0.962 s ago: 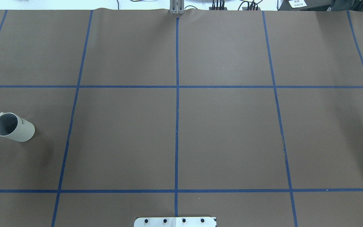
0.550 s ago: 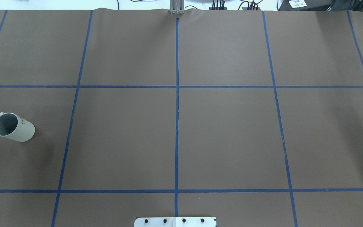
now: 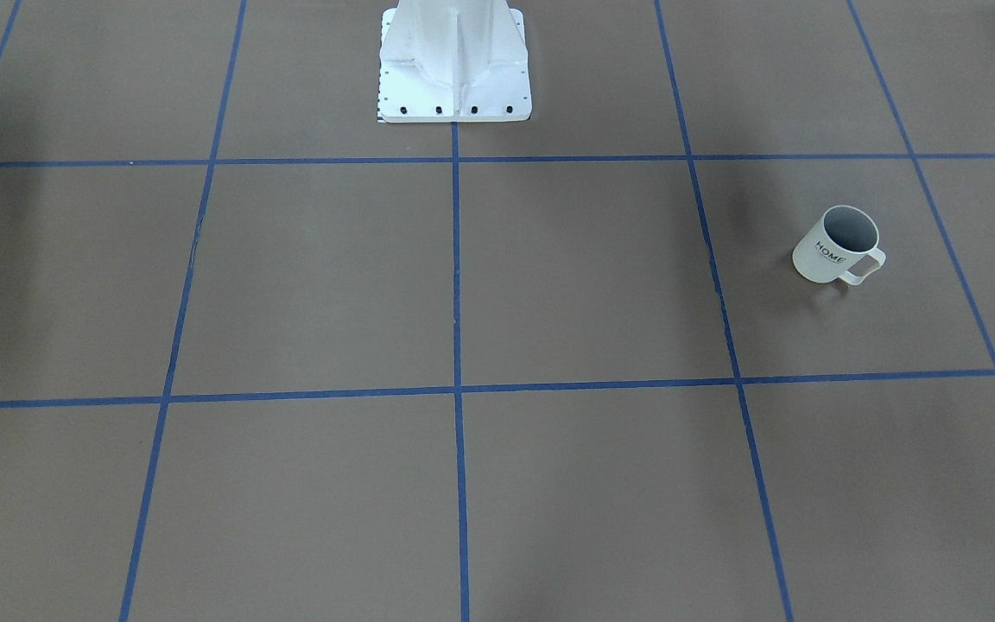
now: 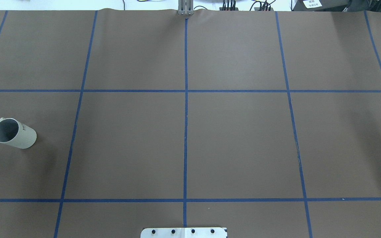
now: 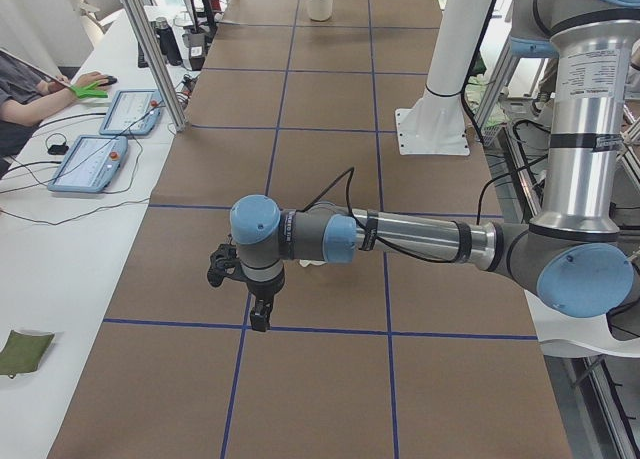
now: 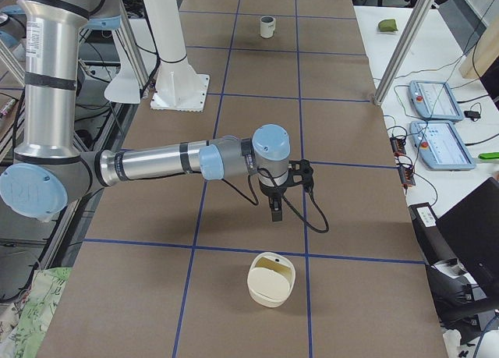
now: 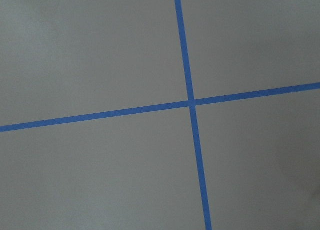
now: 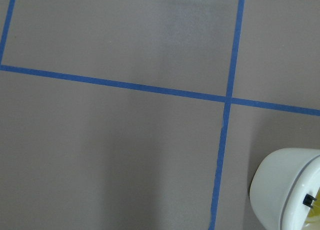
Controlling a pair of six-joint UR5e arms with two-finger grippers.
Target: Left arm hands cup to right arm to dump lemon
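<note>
The cup (image 4: 14, 133) is a white mug with black "HOME" lettering; it stands upright on the brown table at the robot's left. It also shows in the front-facing view (image 3: 839, 244) and far off in the exterior right view (image 6: 267, 26). Its inside looks grey, and the lemon is hidden or out of view. My left gripper (image 5: 258, 314) hangs pointing down over the table and shows only in the exterior left view. My right gripper (image 6: 276, 210) hangs pointing down and shows only in the exterior right view. I cannot tell whether either gripper is open or shut.
The white robot pedestal (image 3: 454, 60) stands at the table's middle edge. A cream-white lidded container (image 6: 271, 278) sits near the table's right end, below the right gripper, also in the right wrist view (image 8: 282, 190). Blue tape lines grid the brown mat. Tablets (image 5: 100, 149) lie on a side desk.
</note>
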